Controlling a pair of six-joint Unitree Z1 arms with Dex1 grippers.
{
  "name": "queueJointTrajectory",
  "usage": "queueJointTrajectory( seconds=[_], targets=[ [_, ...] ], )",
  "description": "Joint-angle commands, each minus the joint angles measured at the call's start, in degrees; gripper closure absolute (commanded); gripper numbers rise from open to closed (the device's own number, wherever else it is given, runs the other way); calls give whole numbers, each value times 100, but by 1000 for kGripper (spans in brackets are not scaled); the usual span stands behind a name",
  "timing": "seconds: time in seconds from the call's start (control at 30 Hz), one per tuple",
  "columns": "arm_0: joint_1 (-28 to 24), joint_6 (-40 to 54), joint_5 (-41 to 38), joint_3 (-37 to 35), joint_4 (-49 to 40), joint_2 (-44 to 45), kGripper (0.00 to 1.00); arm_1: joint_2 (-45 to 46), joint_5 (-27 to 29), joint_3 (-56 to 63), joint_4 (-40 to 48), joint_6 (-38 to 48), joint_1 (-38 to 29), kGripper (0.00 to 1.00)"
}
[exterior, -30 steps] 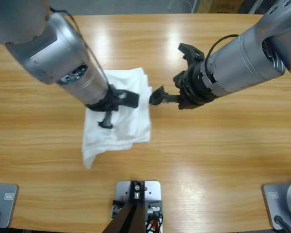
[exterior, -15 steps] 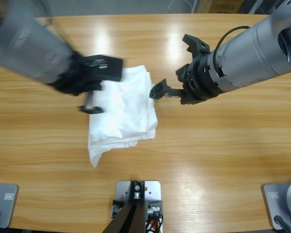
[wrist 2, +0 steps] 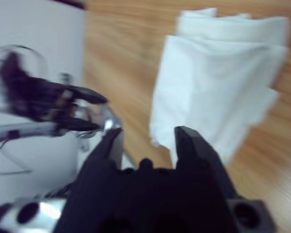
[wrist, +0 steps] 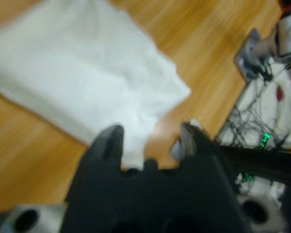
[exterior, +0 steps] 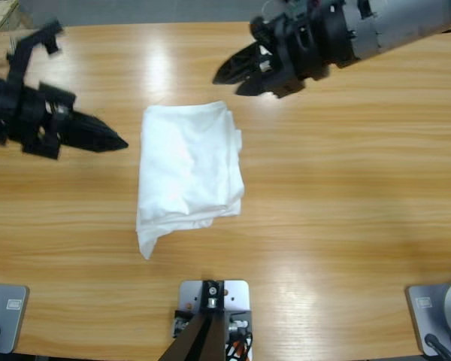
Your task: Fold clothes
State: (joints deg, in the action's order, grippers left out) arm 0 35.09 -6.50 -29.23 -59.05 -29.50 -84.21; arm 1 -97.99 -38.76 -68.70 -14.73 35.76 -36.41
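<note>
A folded white T-shirt [exterior: 189, 170] lies flat on the wooden table [exterior: 346, 218], a bit left of the middle. It looks like a soft white bundle, taller than it is wide. Its top edge is fairly straight. One loose corner sticks out at the bottom left, pointing toward the near edge of the table. There are some wrinkles across the cloth.

The left gripper [exterior: 109, 140] comes in from the left side of the table. Its black tip points right, toward the shirt. It is near the shirt's upper left part but does not touch it. A strip of bare wood shows between them. In the left wrist view, the two black jaws stand a little apart with nothing between them, and the shirt [wrist: 82, 73] lies beyond them on the wood.

The right gripper [exterior: 229, 75] comes in from the top right. Its black tip points left and down, toward the shirt's top right corner. It hangs above the table, apart from the shirt, and touches nothing. In the right wrist view, its jaws are also a little apart and hold nothing. The shirt [wrist 2: 218, 92] lies past them, and the left gripper [wrist 2: 94, 99] shows small on the far side.
</note>
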Motion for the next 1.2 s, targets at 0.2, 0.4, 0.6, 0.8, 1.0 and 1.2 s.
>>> queueJointTrajectory(
  seconds=[0.2,0.4,0.6,0.8,1.0,1.2],
  targets=[
    [810,-2145,-285,3536,5750,-758,1000,-1622,-1404,923,2765,19,125,1000],
    [1606,-2502,70,3766,7311,-2157,1000,-2119,-1511,1259,3520,110,108,1000],
    [1364,-2433,321,4369,7805,-2410,1000,-2413,-1636,1315,3782,142,108,1000],
    [1167,-2404,283,4555,8085,-2532,1000,-2699,-1617,1285,4035,246,145,1000],
    [1167,-2462,269,5014,8806,-2892,1000,-2845,-1552,1350,4122,214,475,1000],
    [1163,-2585,267,5362,9746,-3507,1000,-3033,-1589,1377,4136,89,865,1000]
  ],
)
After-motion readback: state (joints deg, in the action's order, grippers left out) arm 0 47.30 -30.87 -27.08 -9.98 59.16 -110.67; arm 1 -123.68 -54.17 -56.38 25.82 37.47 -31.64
